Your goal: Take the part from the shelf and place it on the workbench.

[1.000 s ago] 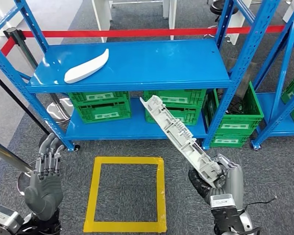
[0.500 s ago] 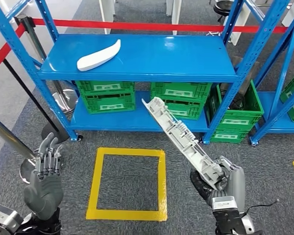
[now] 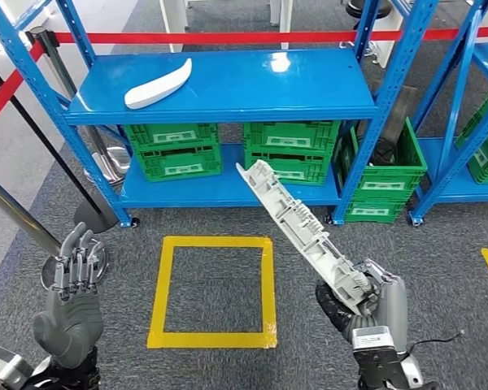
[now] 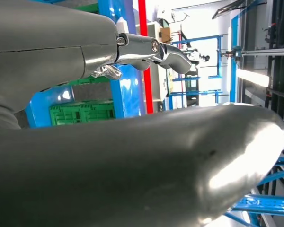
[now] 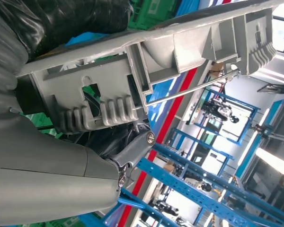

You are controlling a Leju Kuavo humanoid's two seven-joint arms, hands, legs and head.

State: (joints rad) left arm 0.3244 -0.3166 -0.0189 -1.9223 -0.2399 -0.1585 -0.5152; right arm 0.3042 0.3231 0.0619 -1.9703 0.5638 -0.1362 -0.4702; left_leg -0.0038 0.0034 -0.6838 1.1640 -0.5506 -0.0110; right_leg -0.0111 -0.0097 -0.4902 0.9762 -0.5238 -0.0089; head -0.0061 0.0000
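A long grey ribbed plastic part slants up and to the left from my right hand, which grips its lower end at the lower right of the head view. In the right wrist view the same part crosses in front of the fingers wrapped around it. My left hand is raised at the lower left, fingers upright and close together, holding nothing. A second white curved part lies on the top board of the blue shelf.
Green crates fill the lower shelf, with another crate to the right. A yellow taped square marks the grey floor ahead of me. A red barrier tape runs behind the shelf, and a stanchion base stands at the left.
The whole view has shifted: the shelf and yellow square sit a little higher than before, so the camera moved. The part stays in my right hand.
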